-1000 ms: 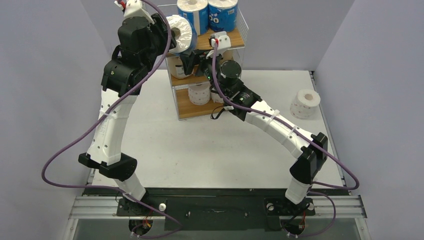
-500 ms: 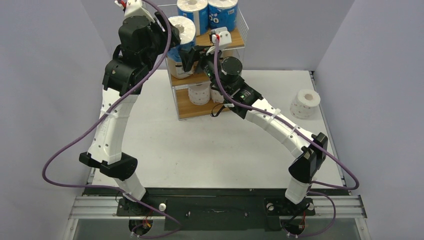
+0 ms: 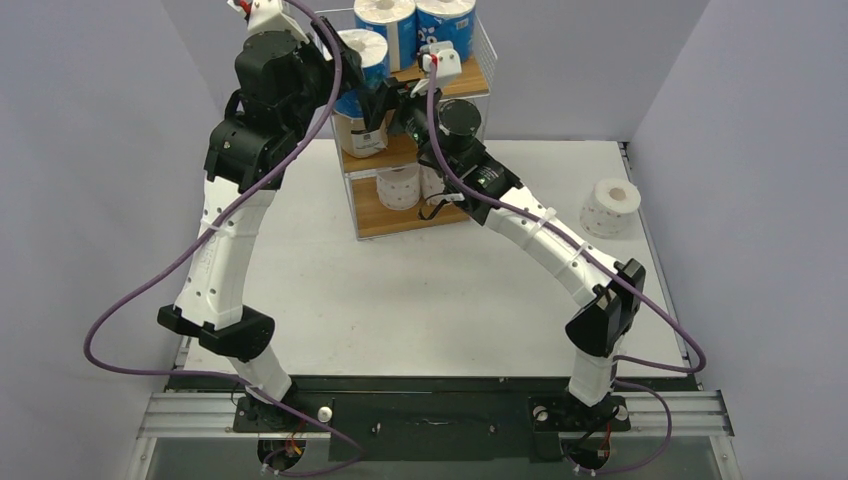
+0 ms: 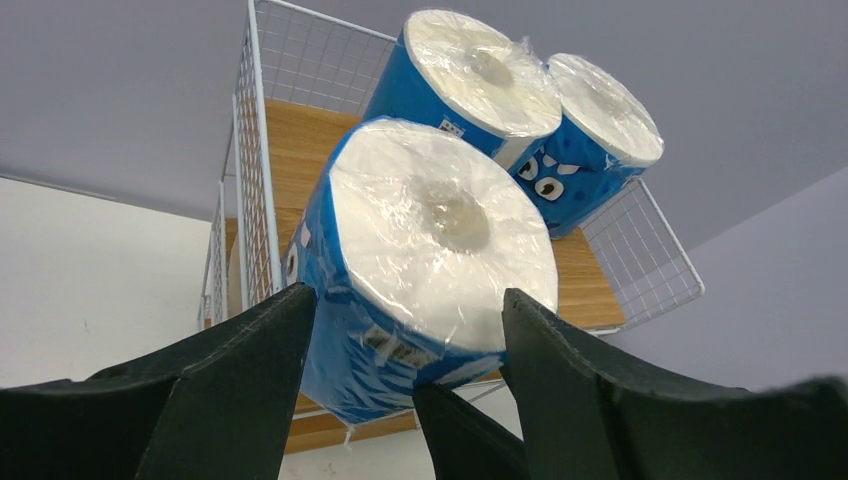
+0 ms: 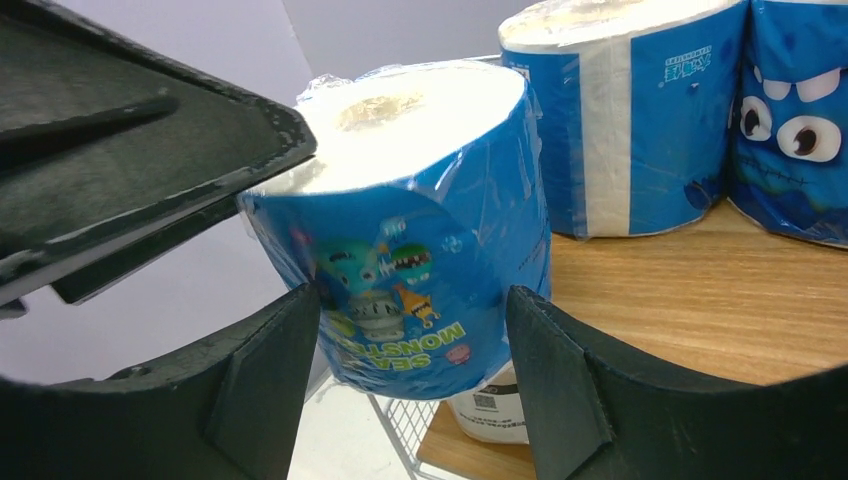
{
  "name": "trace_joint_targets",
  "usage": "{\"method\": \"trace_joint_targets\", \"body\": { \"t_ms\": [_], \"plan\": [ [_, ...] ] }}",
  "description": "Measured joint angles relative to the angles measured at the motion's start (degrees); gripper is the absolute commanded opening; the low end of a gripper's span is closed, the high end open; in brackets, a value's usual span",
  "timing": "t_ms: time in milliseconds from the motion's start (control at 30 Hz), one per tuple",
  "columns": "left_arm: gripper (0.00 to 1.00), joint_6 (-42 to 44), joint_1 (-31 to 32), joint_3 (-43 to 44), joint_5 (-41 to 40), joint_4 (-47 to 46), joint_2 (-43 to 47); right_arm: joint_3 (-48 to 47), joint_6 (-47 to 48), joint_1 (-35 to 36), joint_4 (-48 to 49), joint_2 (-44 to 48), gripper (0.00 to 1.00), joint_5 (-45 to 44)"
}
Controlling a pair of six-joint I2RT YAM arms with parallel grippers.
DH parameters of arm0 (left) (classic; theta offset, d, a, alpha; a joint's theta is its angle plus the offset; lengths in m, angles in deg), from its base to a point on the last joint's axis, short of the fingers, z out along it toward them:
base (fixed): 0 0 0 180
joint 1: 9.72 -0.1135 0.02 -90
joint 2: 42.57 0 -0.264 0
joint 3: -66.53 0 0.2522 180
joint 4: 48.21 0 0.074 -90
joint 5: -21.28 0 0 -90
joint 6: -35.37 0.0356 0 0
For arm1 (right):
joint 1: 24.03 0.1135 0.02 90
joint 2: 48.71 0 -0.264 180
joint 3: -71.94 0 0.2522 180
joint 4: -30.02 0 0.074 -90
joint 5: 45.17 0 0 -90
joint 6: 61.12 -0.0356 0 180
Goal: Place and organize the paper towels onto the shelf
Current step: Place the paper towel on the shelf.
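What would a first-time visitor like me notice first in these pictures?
Both arms reach up together, the left pincer and the right pincer flanking one blue monster-print roll at the front left corner of the top tier of the shelf. Two more blue rolls stand behind it, and a lone white roll sits on the table far to the right.

Middle-tier roll (image 3: 360, 138) seemingly half hidden.

Blue-wrapped roll (image 5: 420, 250) upright at the top-board edge of the shelf (image 5: 700, 300), two blue rolls (image 5: 620, 130) behind it
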Motion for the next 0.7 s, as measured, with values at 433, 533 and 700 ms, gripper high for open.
{"method": "trace_joint_targets", "body": {
  "t_ms": [433, 533, 700],
  "plan": [
    [0.83, 0.0, 0.0, -5.3, 0.5, -2.6, 6.3, -7.5, -0.4, -1.1, -4.6, -5.8, 0.64, 0.2],
    [0.84, 0.0, 0.0, -8.9, 0.5, -4.4, 9.6, -9.6, -0.5, -1.2, -5.7, -7.0, 0.64, 0.3],
    [0.84, -0.3, 0.0, -20.1, 0.1, -8.6, 18.0, -12.3, -0.8, -1.2, -7.2, -8.5, 0.63, 0.2]
  ]
}}
